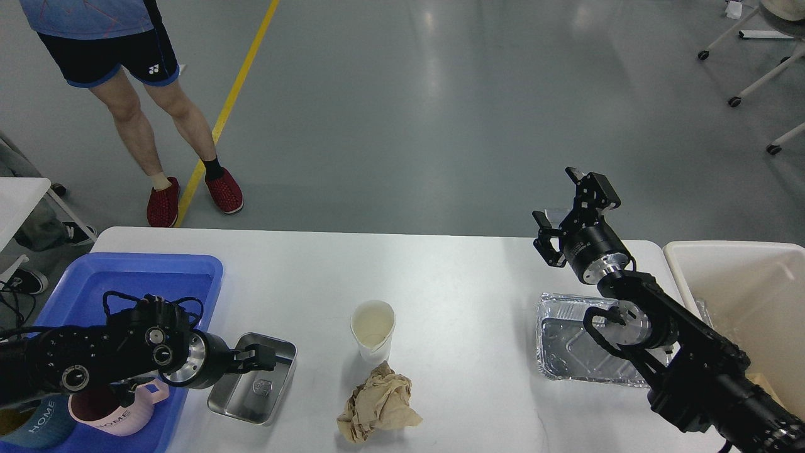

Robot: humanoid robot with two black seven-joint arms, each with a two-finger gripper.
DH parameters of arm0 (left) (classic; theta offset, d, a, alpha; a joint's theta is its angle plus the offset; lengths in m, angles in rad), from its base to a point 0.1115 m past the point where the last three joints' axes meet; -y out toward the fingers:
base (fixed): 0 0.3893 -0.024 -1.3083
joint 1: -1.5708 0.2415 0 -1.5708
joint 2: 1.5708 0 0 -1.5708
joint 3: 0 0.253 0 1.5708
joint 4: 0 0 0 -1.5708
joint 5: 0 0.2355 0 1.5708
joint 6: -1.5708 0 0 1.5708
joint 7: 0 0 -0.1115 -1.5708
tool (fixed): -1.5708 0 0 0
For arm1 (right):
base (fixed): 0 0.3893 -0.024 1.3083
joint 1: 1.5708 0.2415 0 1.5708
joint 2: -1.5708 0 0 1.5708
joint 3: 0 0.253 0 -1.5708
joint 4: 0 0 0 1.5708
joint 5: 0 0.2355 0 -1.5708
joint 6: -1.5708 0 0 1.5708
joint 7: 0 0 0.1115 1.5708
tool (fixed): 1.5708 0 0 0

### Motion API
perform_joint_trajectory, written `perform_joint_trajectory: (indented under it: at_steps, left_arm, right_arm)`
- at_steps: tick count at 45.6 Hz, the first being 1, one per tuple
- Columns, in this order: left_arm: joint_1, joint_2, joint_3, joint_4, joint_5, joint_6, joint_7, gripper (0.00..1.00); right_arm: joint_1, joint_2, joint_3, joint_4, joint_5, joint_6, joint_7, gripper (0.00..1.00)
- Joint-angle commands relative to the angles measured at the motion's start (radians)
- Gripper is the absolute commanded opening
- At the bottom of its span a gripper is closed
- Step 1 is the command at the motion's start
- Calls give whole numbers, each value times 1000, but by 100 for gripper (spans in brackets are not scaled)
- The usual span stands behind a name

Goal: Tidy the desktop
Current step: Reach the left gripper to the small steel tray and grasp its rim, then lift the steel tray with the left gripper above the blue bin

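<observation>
Left hand grips the steel tray on the desktop — right hand spread wide, aloft.

A white table, blue tray, pink mug, cream bin and tan crumpled paper are seen.

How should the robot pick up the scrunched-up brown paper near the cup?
Probably from straight above, pinching the tall crumpled ridge at the middle of the brown paper ball. It lies loose on the desktop, bunched high in the middle and flat at its edges, so the folds give the fingers something to squeeze. The paper cup stands just behind it, so coming down from above avoids it.
</observation>
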Motion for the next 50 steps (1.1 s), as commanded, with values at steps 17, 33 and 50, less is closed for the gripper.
perform_joint_trajectory:
  at_steps: [17, 33, 50]
  left_arm:
    - [15, 1, 9, -4, -3, 5, 50, 21]
    - [13, 14, 8, -14, -6, -12, 86, 0]
    - [-103, 179, -17, -161, -17, -79, 89, 0]
  right_arm:
    - [-2, -3, 0, 0, 0, 0, 0, 100]
    - [-6, -3, 0, 0, 0, 0, 0, 100]
    - [-5, -3, 0, 0, 0, 0, 0, 100]
